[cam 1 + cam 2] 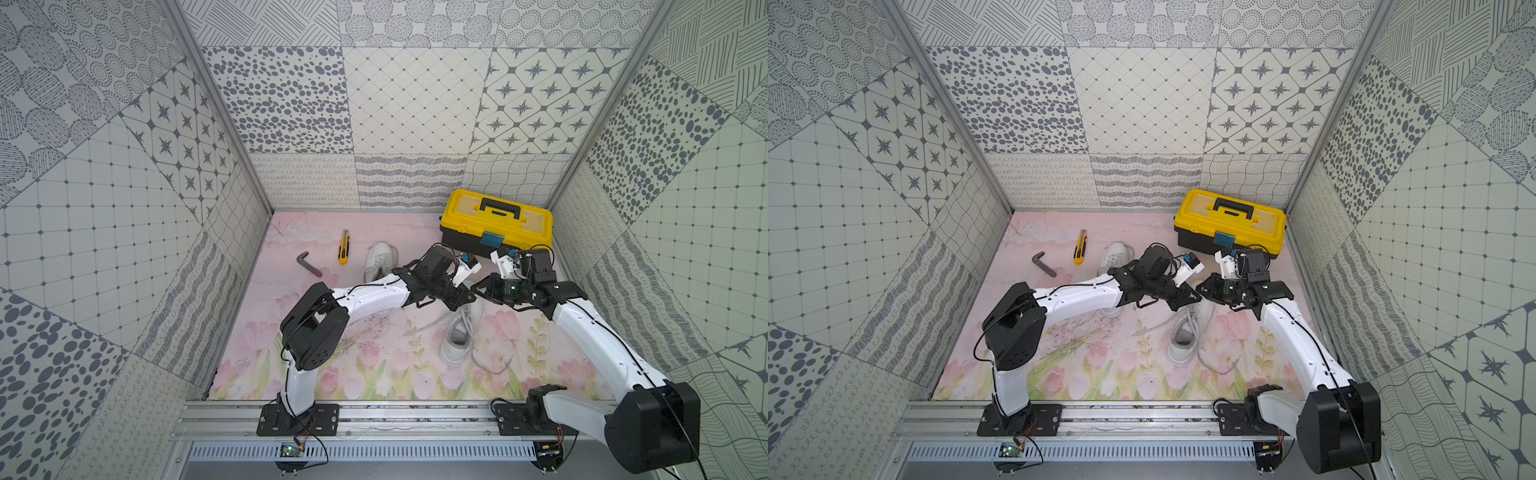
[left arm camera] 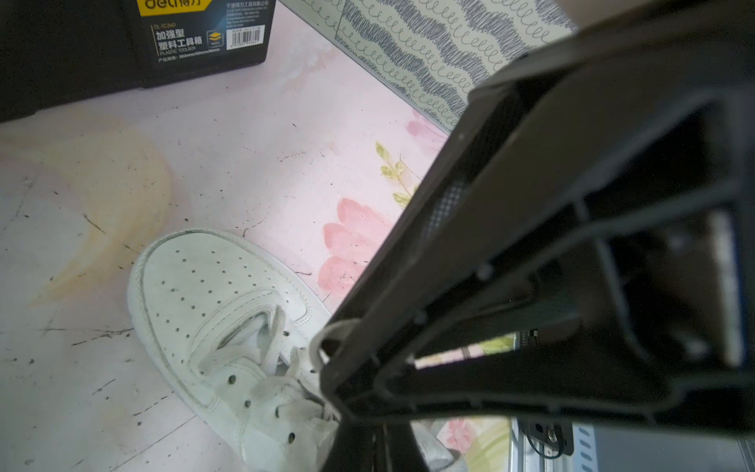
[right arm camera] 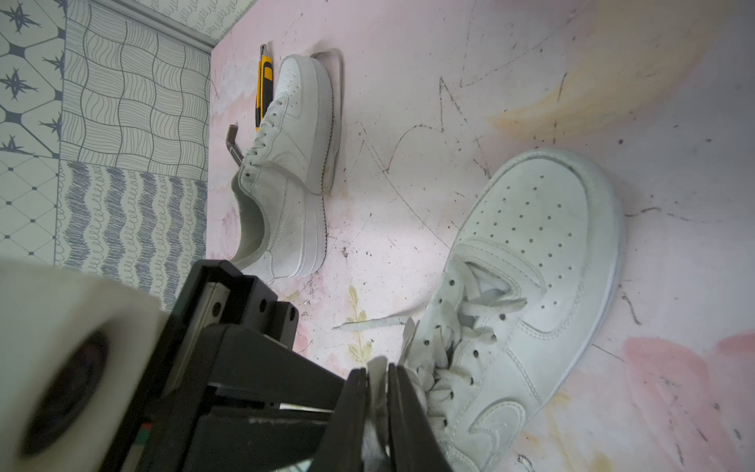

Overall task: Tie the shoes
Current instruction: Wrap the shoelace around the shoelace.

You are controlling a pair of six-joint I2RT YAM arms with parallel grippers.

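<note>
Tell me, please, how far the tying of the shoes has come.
Done: nothing yet; neither sneaker shows a bow. In hand: the left end effector is shut on a lace of the near sneaker, with the right end effector close beside it. Left: tie this one, then the far sneaker, whose lace trails loose beside its sole.

The toolbox (image 2: pixel 81 61) label reads "加强型 塑料工具箱" and "PLASTIC TOOLBOX".
</note>
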